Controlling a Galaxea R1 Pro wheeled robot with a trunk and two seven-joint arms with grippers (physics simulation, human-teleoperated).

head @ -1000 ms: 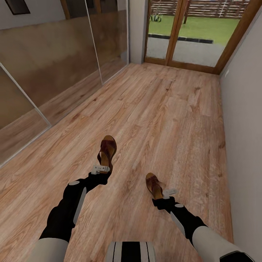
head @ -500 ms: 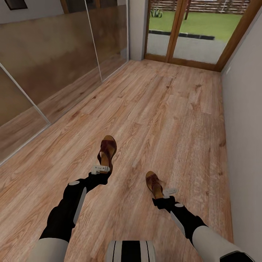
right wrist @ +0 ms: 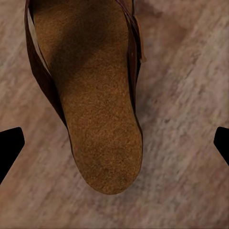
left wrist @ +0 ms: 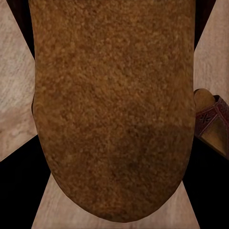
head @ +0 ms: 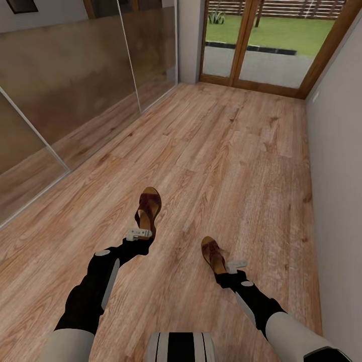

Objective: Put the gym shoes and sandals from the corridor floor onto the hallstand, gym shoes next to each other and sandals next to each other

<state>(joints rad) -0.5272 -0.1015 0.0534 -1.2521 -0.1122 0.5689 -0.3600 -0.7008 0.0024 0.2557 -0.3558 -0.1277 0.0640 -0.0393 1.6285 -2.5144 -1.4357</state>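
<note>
Nothing but the right gripper [head: 227,267] shifts, edging down behind the right sandal's [head: 213,255] heel, jaws spread wide and still needing to close squarely on it, while the left gripper [head: 140,232] pinches the left sandal [head: 148,210] above the corridor floor [head: 241,166]: two sandals counted.

Glass wall panels [head: 75,90] — wood-framed glass doors [head: 261,45] — lawn [head: 281,35] beyond

The head view looks forward and down along the light brown wood-plank corridor floor [head: 241,151] toward wood-framed glass doors [head: 261,45] at the frame's top. Both wrist views sit very close above brown leather sandals [left wrist: 114,109] [right wrist: 95,105], shared with the head view's lower centre.
</note>
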